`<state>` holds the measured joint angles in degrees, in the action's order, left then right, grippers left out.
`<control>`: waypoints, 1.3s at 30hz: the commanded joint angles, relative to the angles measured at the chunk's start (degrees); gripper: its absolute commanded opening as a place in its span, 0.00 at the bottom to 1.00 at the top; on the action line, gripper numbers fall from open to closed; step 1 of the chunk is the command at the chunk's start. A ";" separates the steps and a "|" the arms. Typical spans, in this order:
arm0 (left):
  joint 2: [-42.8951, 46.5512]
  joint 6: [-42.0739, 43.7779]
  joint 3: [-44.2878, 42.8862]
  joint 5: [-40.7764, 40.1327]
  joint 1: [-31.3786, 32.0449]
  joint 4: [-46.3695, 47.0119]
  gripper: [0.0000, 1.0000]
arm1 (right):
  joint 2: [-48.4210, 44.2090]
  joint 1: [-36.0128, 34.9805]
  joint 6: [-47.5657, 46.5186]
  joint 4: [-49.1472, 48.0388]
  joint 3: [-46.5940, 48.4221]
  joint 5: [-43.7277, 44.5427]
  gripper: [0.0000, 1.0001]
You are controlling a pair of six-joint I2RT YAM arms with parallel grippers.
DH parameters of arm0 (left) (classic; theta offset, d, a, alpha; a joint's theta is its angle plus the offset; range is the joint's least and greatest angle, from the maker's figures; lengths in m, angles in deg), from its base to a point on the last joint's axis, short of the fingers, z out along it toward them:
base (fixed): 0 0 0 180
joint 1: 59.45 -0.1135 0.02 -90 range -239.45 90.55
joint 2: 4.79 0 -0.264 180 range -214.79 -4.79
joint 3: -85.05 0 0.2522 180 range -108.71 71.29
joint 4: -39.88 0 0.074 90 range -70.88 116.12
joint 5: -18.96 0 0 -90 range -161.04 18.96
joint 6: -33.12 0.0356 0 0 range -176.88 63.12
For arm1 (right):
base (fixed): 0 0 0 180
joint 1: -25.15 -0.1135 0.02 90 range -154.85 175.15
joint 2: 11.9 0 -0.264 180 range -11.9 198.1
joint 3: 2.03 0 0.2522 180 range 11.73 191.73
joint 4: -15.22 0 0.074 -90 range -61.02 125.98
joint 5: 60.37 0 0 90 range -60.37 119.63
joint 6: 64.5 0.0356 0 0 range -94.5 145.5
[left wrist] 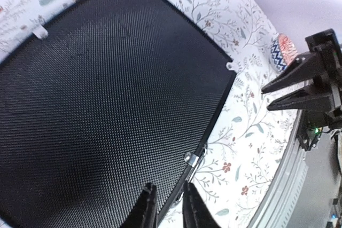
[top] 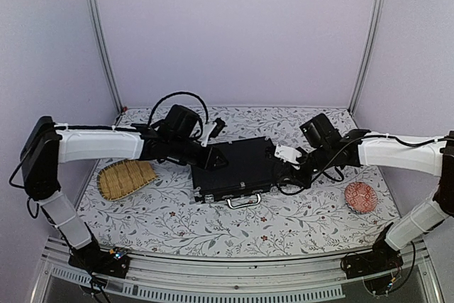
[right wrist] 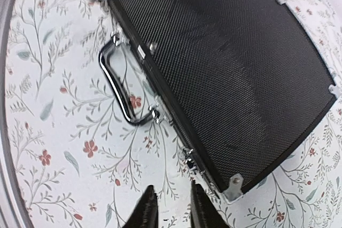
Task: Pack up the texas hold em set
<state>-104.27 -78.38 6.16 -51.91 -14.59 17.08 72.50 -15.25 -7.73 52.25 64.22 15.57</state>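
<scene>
Top external view: a shut black textured case point(top: 237, 164) with silver handle point(top: 243, 202) is seen mid-frame; left gripper point(left wrist: 169, 186) and right gripper point(right wrist: 172, 187) are narrowly parted.

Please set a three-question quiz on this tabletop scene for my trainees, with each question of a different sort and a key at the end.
1. True or false: the black case lies closed on the table.
2. The case's silver handle faces: A) the arm bases, B) the back wall, C) straight up.
3. Fill in: the red patterned bowl sits on the ___ arm's side.
Key: 1 true; 2 A; 3 right.
</scene>
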 commanded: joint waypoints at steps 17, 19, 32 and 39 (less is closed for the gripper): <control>16.86 -21.01 27.48 0.32 -9.72 17.56 0.70 | 22.77 18.61 12.66 5.59 20.32 -16.17 0.61; 13.23 -20.67 25.77 2.46 -9.86 19.03 0.70 | 23.94 18.58 12.63 6.61 20.24 -17.78 0.61; -9.42 -12.47 3.38 7.56 -9.89 16.25 0.62 | 22.22 18.24 7.30 12.83 17.21 -29.36 0.59; -18.90 -10.10 -7.26 7.28 -10.81 13.42 0.60 | 19.99 15.90 5.74 14.17 14.80 -28.77 0.57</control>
<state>-118.67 -92.50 3.28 -48.82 -27.51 25.85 93.70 5.36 0.35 64.33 81.25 -5.64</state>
